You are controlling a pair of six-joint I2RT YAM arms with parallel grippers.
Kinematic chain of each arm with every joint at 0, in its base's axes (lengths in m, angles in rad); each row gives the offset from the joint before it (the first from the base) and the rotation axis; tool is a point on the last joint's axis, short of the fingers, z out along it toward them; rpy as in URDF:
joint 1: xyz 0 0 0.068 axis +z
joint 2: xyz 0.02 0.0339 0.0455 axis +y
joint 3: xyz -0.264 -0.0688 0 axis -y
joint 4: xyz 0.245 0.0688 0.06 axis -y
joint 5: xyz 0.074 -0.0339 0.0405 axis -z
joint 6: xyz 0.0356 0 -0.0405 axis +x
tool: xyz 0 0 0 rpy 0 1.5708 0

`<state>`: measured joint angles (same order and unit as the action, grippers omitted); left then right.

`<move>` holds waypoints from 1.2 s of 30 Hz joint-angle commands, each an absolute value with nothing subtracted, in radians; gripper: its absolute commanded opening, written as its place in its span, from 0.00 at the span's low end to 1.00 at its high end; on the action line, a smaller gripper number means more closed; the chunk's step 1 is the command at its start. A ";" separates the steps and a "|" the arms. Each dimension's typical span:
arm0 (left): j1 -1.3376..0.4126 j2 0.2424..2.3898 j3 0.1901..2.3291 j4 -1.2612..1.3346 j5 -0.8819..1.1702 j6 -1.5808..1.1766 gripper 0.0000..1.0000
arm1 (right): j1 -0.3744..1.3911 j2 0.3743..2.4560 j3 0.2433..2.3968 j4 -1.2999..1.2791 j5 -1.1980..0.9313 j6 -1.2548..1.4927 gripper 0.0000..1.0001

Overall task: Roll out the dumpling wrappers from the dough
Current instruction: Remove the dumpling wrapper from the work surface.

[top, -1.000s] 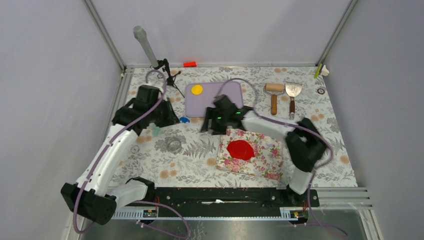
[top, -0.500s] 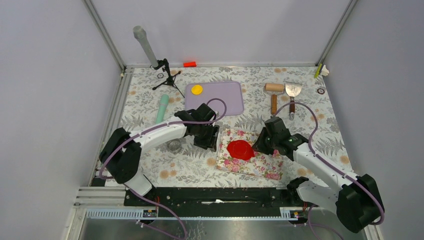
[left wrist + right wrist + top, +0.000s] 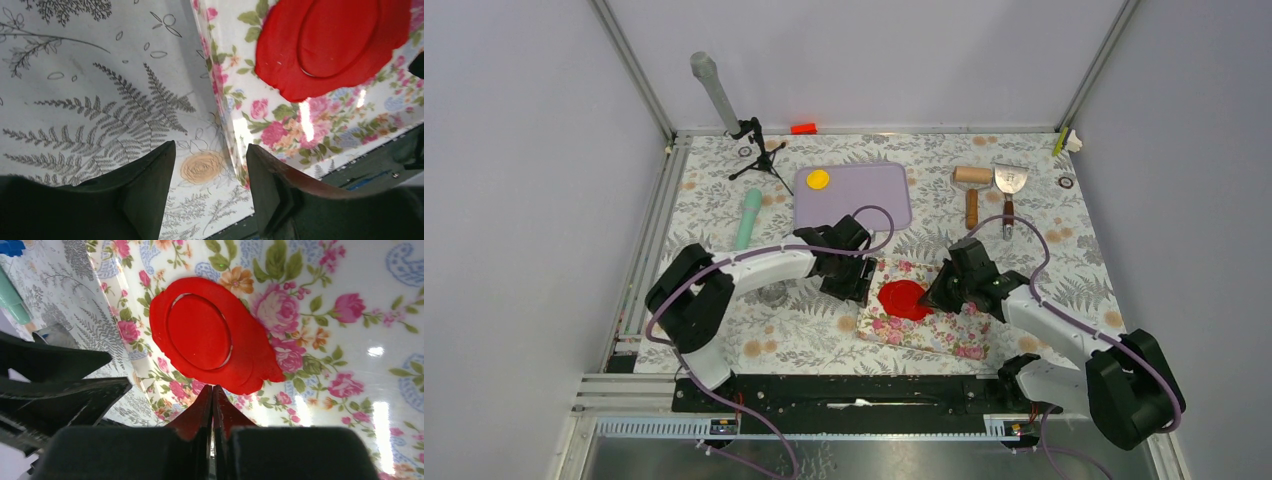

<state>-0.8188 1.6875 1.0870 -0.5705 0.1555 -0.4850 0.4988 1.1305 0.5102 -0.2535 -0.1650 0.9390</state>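
Observation:
The dough (image 3: 904,298) is a flat bright red sheet on a floral mat (image 3: 944,325). A round disc outline (image 3: 199,332) is pressed into its middle. The sheet also fills the top right of the left wrist view (image 3: 330,45). My right gripper (image 3: 930,296) is shut, and its red-stained tips (image 3: 212,388) touch the sheet's right edge with nothing seen between them. My left gripper (image 3: 856,284) stands open (image 3: 209,150) astride the mat's left edge, holding nothing. One yellow dumpling wrapper (image 3: 818,179) lies on the purple board (image 3: 864,200).
A wooden roller (image 3: 972,190) and a scraper (image 3: 1009,188) lie at the back right. A mint-green cylinder (image 3: 749,218) lies left of the board. A metal ring (image 3: 772,292) sits under the left arm. A small tripod (image 3: 759,150) and an orange-red block (image 3: 803,128) stand at the back.
The left gripper has moved right to the mat's edge and opened. The right gripper has moved right and toward the front to the dough's edge and shut.

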 commanded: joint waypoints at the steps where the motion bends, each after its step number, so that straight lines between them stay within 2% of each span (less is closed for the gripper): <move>1: -0.821 1.745 1.132 -0.506 0.097 -0.466 0.58 | 0.495 1.158 0.523 -0.191 -0.201 0.950 0.03; 13: -0.824 1.811 1.152 -0.502 0.071 -0.494 0.50 | 0.496 1.162 0.471 -0.167 -0.229 0.963 0.00; 36: -0.824 1.871 1.201 -0.553 0.096 -0.456 0.47 | 0.497 1.262 0.487 -0.092 -0.302 0.947 0.00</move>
<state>-0.8215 1.8362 1.1713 -0.5568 0.1005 -0.4679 0.4980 1.2396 0.4614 -0.1371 -0.2722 0.9504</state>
